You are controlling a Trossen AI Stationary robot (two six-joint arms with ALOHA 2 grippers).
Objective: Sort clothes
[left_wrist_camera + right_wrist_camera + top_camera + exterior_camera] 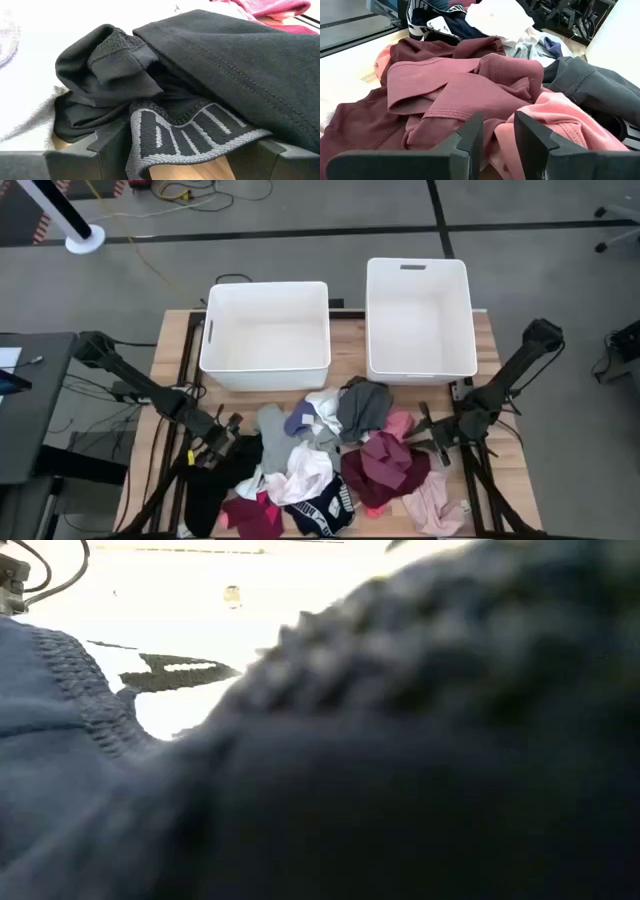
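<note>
Most of the low view is blocked by dark blurred fabric. Clothes lie heaped along the table's near edge, the pile's long axis running left-right. Left gripper spread wide at a black garment. Right gripper, part-open, empty, beside the maroon garment.

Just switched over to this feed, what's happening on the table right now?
A heap of clothes lies on the near half of the table, and both white bins behind it are empty, so nothing is sorted yet. The left tool is open, down at a black garment on the heap's left edge. The right tool sits low at the heap's right side, fingers partly apart over maroon and pink fabric, gripping nothing.
</note>
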